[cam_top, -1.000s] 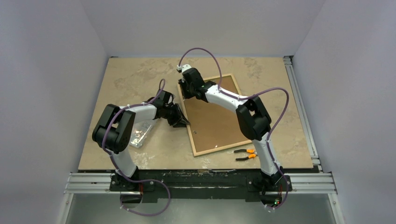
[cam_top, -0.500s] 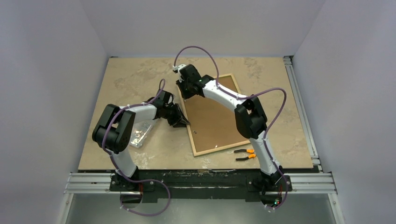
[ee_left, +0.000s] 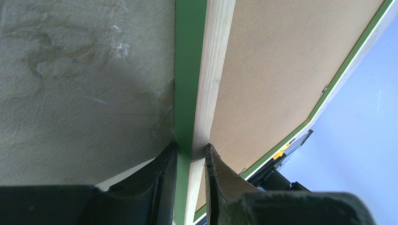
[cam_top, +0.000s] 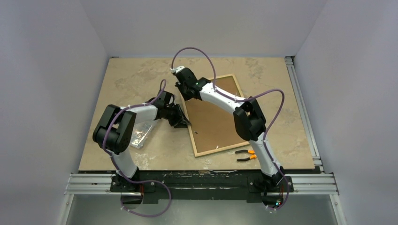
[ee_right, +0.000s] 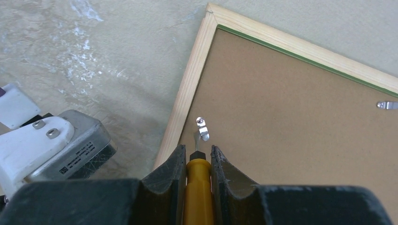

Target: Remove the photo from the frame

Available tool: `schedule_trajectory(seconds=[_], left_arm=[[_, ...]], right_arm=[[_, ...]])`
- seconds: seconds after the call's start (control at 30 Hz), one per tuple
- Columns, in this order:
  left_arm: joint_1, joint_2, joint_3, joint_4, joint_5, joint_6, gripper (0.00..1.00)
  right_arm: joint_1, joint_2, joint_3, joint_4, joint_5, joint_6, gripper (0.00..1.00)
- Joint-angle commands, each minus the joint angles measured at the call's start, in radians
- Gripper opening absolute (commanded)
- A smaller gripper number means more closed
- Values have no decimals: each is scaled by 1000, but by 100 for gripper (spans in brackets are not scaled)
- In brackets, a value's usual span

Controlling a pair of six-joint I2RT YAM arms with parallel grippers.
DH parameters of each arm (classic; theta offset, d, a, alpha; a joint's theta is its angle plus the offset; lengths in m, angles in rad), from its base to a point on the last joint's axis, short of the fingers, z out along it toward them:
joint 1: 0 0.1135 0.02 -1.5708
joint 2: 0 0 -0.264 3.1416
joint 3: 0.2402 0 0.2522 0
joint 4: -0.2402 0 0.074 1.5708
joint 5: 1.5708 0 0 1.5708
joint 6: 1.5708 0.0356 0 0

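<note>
The frame [cam_top: 196, 136] lies face down on the table, its pale wood rim and green edge [ee_left: 187, 70] showing. The photo [cam_top: 213, 115] sits in it with only its plain brown back [ee_right: 291, 108] visible; the printed side is hidden. My left gripper [cam_top: 185, 123] is shut on the frame's left rim [ee_left: 191, 150]. My right gripper [cam_top: 185, 91] is shut on a yellow-handled screwdriver [ee_right: 199, 187]. The screwdriver's tip touches a small metal clip [ee_right: 202, 129] near the frame's far left corner.
A clear plastic bag [cam_top: 141, 133] lies left of the frame under the left arm. Orange-handled pliers [cam_top: 247, 154] lie by the frame's near right corner. Another metal clip [ee_right: 387, 105] sits on the back. The left arm's wrist [ee_right: 56, 145] is close to the right gripper.
My right gripper has turned a little in about the same place, with the screwdriver in it. The left arm and frame have not moved.
</note>
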Motion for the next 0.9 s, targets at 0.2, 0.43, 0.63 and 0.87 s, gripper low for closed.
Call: schedule_trajectory(seconds=[0.2,0.43,0.63,0.87], left_arm=[[-4,14,-36,-24,-74,18,23],[-10,-43,-50,-6,-87,30,54],[-57,-81,-57,-23,-125,36,64],[-144,-72,-145,58,-204,-36,51]], right_arm=[[-14,-373,-336,54,55,89,0],[-25,-810,-783,254,23,153,0],[-27,-1066,-1052,257,53,217,0],[-27,-1346,-1238,208,52,318,0]])
